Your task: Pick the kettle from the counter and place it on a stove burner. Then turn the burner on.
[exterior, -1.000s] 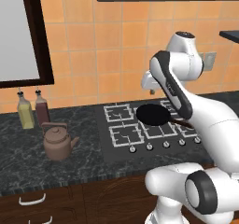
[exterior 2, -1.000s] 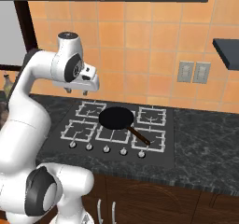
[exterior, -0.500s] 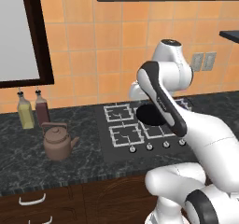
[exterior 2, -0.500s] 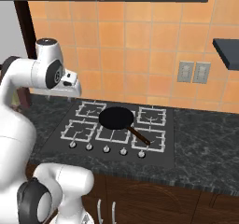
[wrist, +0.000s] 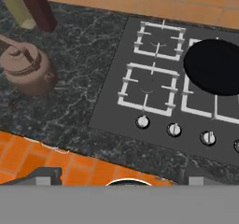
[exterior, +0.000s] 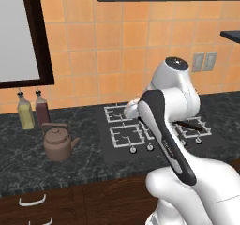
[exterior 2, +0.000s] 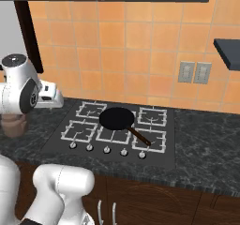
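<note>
Your gripper (exterior 2: 52,99) hangs open above the stove's (exterior: 140,134) left edge; the kettle (exterior: 58,142) sits on the counter (exterior: 28,161) well left of the stove.

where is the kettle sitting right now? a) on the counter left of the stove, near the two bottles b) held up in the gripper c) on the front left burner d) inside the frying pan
a: the kettle stands on the dark counter to the left of the stove, just in front of the yellow bottle and the dark red bottle, with no burner under it and nothing gripping it.
</note>
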